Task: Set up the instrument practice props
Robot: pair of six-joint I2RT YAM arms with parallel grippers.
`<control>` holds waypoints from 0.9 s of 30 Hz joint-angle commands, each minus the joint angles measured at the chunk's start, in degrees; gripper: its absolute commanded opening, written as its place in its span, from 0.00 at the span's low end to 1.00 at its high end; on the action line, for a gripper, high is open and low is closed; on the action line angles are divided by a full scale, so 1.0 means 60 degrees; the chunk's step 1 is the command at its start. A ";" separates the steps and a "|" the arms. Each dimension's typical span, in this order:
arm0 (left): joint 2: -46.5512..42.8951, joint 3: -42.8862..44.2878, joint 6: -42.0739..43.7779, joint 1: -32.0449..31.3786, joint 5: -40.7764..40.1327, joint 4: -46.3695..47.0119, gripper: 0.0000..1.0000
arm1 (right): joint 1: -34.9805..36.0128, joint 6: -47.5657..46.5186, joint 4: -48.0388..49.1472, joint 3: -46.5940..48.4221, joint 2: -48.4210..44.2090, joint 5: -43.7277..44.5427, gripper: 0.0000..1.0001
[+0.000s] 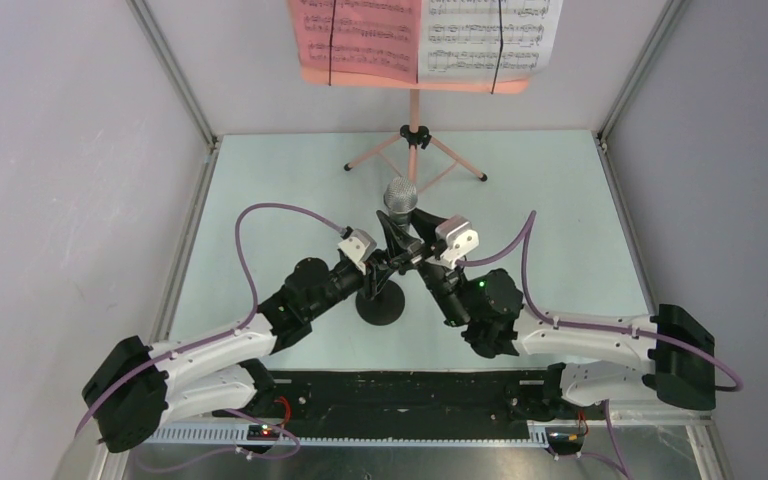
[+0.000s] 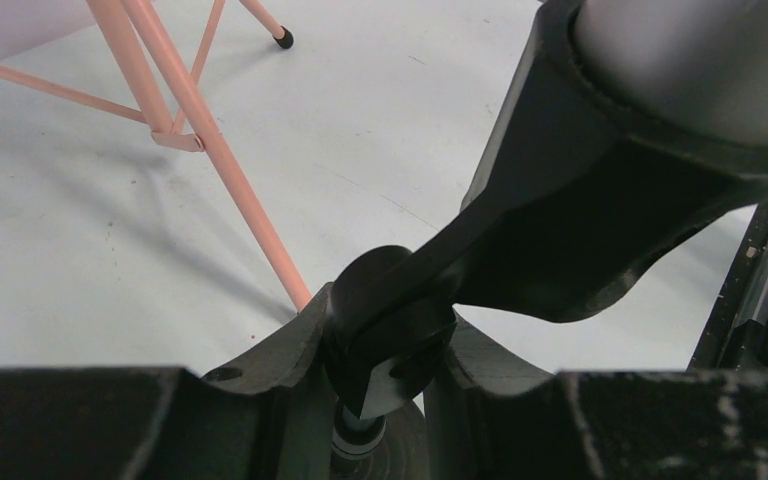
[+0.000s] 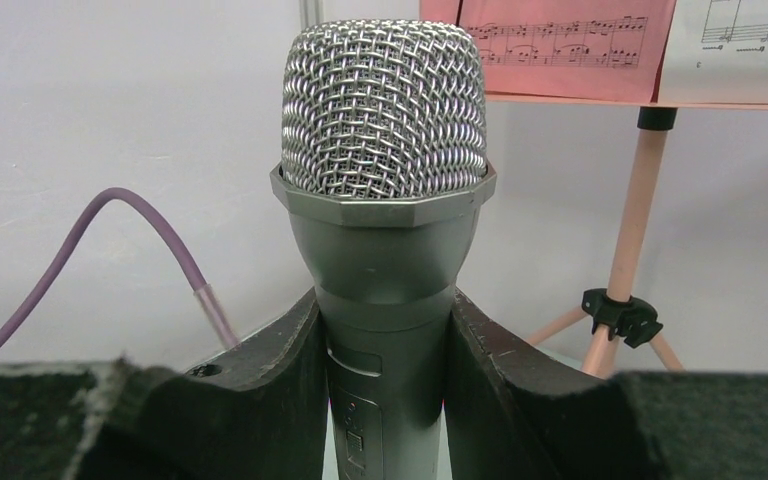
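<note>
The left gripper is clamping the pivot joint of the small black round-based mic stand, its jaws drawn in tight around that joint just above the post. The right gripper is gripping the barrel of the grey handheld microphone — jaws narrowed to the barrel's width, mesh head pointing upward. The microphone's body is sitting in the stand's black clip, mid-table between the two arms. Farther back, the salmon-pink tripod music stand is standing upright on the pale table — white and pink sheet-music pages are resting on its desk, pink left, white right.
</note>
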 commanded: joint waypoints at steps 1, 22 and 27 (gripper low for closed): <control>-0.0054 -0.0104 -0.0096 -0.0047 -0.0198 0.0153 0.00 | 0.0121 0.0339 -0.0729 -0.0601 0.0437 0.0489 0.00; -0.0152 -0.0107 -0.0120 -0.0038 -0.0093 -0.0085 0.00 | 0.0134 0.1227 0.0393 -0.1530 0.1593 0.0199 0.00; -0.0205 -0.0162 -0.0077 -0.0045 -0.0085 -0.0098 0.00 | 0.0130 0.1477 0.0016 -0.1664 0.1710 0.0291 0.00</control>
